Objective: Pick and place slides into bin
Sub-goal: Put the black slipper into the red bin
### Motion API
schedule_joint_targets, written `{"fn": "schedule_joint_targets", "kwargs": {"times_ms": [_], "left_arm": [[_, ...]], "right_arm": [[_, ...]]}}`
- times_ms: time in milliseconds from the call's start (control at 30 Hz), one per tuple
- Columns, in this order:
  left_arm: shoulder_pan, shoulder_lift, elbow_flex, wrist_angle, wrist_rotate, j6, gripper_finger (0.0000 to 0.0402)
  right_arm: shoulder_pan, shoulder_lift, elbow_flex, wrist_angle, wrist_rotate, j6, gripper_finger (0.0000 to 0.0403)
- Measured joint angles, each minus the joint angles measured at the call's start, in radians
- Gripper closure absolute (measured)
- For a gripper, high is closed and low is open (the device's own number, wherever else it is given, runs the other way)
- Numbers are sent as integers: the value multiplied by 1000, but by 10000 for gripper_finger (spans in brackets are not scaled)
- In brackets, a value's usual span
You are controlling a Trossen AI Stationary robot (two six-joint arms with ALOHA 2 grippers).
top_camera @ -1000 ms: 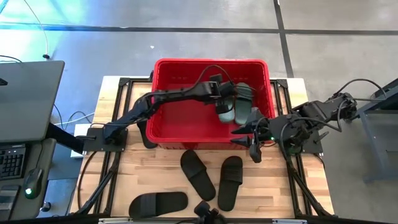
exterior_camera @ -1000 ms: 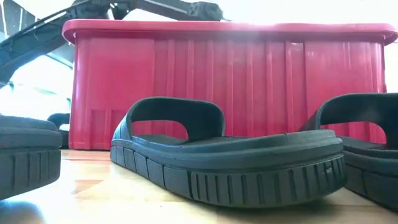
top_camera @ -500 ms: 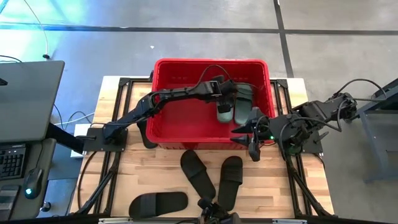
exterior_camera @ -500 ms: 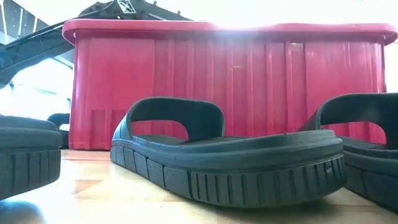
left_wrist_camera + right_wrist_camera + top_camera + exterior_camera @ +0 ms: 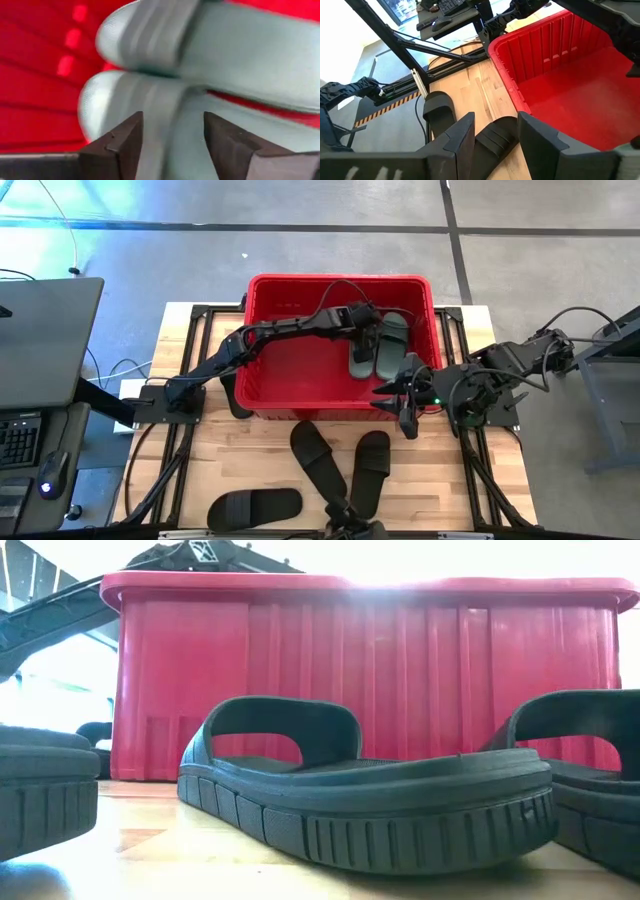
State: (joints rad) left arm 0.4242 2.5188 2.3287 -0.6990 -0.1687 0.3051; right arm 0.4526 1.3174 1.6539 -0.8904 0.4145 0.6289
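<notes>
Two sage-green slides (image 5: pixel 375 348) lie side by side, soles down, on the floor of the red bin (image 5: pixel 290 370), near its right wall. My left gripper (image 5: pixel 368 322) hovers open just above their far ends; in its wrist view its open fingers (image 5: pixel 172 120) frame the nearer green slide (image 5: pixel 165 135) without gripping it. My right gripper (image 5: pixel 402 405) waits open at the bin's near right corner, above a black slide (image 5: pixel 495 140). Three black slides (image 5: pixel 318 460) (image 5: pixel 370 472) (image 5: pixel 255 505) rest soles down on the table in front of the bin.
The bin's thick rim (image 5: pixel 370 585) and tall front wall stand behind the black slides in the low view. A desk with a keyboard (image 5: pixel 20 435) stands to the left of the table. A black slide lies left of the bin's front (image 5: pixel 220 455).
The green slide that hung tilted under my left gripper has come down and now lies flat on the bin floor beside the other green one. My left gripper has opened and moved a little lower, over the green slides.
</notes>
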Motion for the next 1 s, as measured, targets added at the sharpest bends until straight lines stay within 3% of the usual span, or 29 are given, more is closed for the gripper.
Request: {"fn": "schedule_joint_targets", "kwargs": {"times_ms": [233, 600, 767, 1000], "left_arm": [[-22, -51, 24, 7, 103, -95, 179], [-68, -277, 28, -56, 180, -26, 206], [-106, -424, 28, -191, 189, -22, 220], [-220, -586, 28, -467, 149, -27, 238]], "right_arm": [[0, 3, 0, -5, -1, 0, 265], [63, 42, 0, -30, -5, 0, 265], [92, 63, 0, -75, -15, 58, 265], [114, 113, 0, -199, -129, 44, 265]]}}
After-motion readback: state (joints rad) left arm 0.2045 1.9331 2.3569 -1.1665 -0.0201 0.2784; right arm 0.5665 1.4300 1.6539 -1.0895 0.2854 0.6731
